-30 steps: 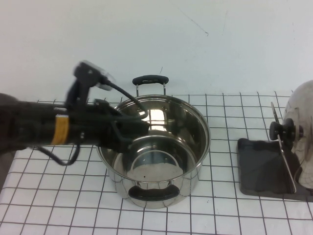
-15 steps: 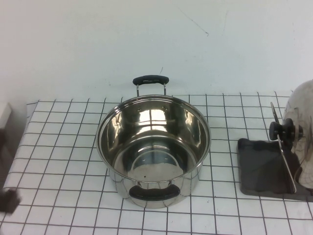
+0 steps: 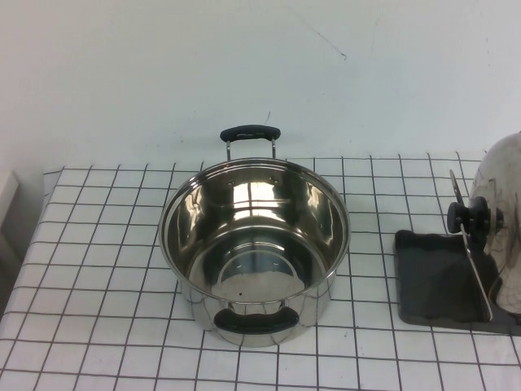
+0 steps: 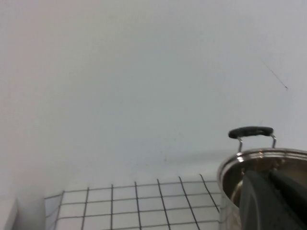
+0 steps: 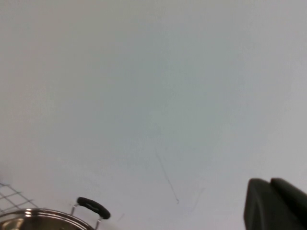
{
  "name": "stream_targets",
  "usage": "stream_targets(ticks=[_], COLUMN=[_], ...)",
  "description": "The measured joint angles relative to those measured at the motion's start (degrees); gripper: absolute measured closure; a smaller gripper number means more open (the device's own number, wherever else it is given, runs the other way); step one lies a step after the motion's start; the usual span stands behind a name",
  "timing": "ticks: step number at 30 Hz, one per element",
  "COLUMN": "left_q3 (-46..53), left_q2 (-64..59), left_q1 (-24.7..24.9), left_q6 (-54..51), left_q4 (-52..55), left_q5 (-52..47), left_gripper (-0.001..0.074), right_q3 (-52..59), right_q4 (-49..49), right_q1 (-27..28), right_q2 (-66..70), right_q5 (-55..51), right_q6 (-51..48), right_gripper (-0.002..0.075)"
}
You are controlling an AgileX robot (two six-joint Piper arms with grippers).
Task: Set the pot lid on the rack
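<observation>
The pot lid (image 3: 506, 244), shiny steel with a black knob (image 3: 472, 217), stands on edge in the rack (image 3: 431, 281), a dark grey tray with thin wire dividers at the table's right edge. The lid leans against a wire and is partly cut off by the picture's edge. Neither arm shows in the high view. My left gripper (image 4: 269, 194) shows only in the left wrist view, its dark fingers together and empty, with the pot behind them. My right gripper (image 5: 271, 203) shows only in the right wrist view, its fingers together and empty, facing the white wall.
A deep steel pot (image 3: 256, 244) with two black handles stands open in the middle of the checked cloth (image 3: 98, 269). It also shows in the left wrist view (image 4: 261, 160) and the right wrist view (image 5: 38, 218). A white wall rises behind the table.
My left arm, which reached over the pot's left rim one second ago, has pulled back to the left and out of the high view. The pot, lid and rack have not moved.
</observation>
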State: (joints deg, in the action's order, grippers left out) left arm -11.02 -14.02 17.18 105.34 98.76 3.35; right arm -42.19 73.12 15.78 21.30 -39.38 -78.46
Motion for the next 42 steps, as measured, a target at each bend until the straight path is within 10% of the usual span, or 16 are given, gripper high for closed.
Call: stream_targets(ticks=[36, 38, 42], left_q3=[2.8, 2.8, 2.8], left_q2=[0.1, 0.1, 0.1], left_q1=[0.0, 0.0, 0.0], left_q6=[0.0, 0.0, 0.0], left_q4=[2.0, 2.1, 2.2], left_q5=[27.4, 27.4, 27.4], left_gripper=[0.0737, 0.0737, 0.0737], right_q3=[25.2, 28.4, 34.4], right_q4=[0.4, -8.7, -53.1], right_q1=[-5.0, -5.0, -5.0], right_q2=[-13.9, -15.4, -19.3], right_q5=[33.3, 33.7, 29.9], right_q6=[-12.6, -3.6, 46.3], right_gripper=[0.0728, 0.0728, 0.0728])
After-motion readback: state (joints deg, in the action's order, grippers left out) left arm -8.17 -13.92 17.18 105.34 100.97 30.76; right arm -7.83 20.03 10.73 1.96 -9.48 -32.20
